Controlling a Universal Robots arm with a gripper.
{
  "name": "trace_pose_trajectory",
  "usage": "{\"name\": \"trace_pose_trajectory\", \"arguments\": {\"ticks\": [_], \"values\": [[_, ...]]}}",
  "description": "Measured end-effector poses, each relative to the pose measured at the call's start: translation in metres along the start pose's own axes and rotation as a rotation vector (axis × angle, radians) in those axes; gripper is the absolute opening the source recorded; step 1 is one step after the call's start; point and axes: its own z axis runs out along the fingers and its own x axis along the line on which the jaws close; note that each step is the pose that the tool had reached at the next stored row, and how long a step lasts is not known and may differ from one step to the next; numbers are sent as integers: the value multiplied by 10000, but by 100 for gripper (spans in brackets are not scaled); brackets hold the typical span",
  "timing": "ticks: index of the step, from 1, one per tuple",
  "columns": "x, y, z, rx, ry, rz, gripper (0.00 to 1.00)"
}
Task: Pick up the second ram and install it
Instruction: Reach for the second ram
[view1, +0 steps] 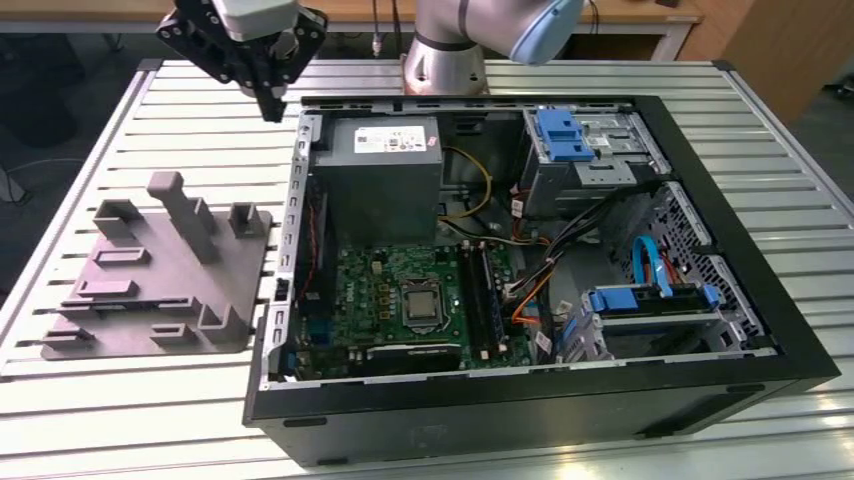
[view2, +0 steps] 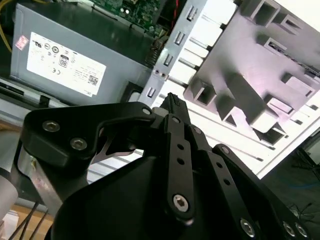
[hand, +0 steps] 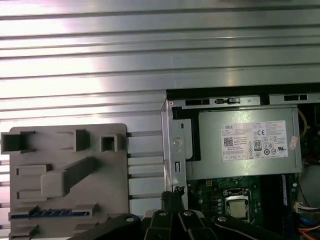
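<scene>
- In the exterior view, the gripper hangs over the slatted table. It is just outside the corner of the open computer case nearest the power supply, on the exterior view's left. Its tips are pressed together into one narrow point.
- Bare slats run between the case wall and the grey holder tray. The tray sits apart from the case on the exterior view's left, with its posts upright.
- The case holds the power supply, the green board and blue drive brackets toward the exterior view's right.
- In the second wrist view, the closed gripper points at the strip of table between the case's perforated edge rail and the holder tray.
- In the first wrist view, the gripper is at the case's edge, beside the board.
- The second ram is a thin dark strip with a bluish sheen. It stands on its long edge in a long slot of the holder tray, well apart from the gripper.
</scene>
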Motion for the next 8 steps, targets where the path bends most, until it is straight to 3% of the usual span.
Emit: {"name": "trace_pose_trajectory", "arguments": {"ticks": [8], "values": [[226, -17, -5, 0, 0, 1, 11]]}}
